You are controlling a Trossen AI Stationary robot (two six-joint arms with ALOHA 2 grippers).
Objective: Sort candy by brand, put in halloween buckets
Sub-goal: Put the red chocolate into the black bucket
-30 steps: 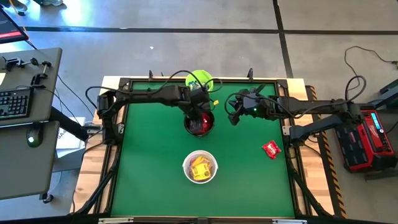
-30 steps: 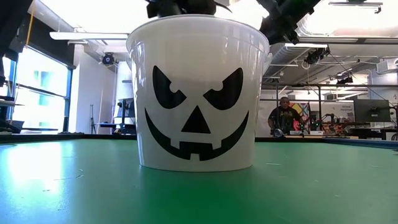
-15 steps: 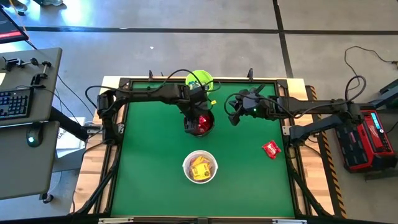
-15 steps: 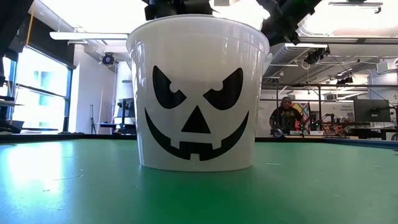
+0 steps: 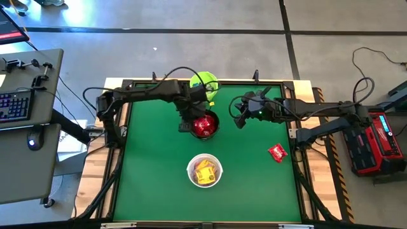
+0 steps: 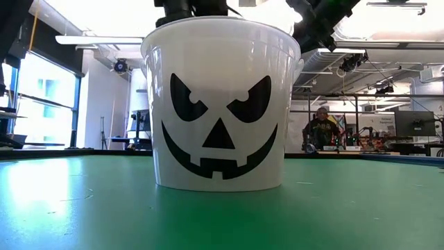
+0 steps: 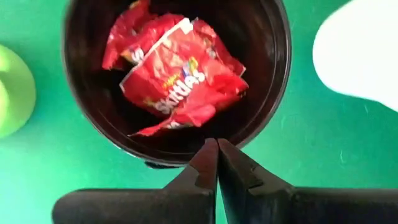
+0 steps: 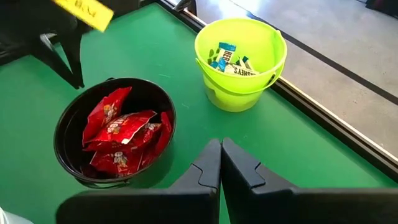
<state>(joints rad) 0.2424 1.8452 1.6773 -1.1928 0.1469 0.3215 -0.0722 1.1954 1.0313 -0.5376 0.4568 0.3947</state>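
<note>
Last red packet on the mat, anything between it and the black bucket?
Nothing visible. The red packet lies alone on the mat near the right edge; open green mat runs from it to the black bucket. The right gripper, shut, hovers off that line.

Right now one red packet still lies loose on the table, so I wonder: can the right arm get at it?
Probably yes. The red packet lies alone on bare green table on the right arm's side; the shut right gripper hangs nearby, nothing between.
</note>
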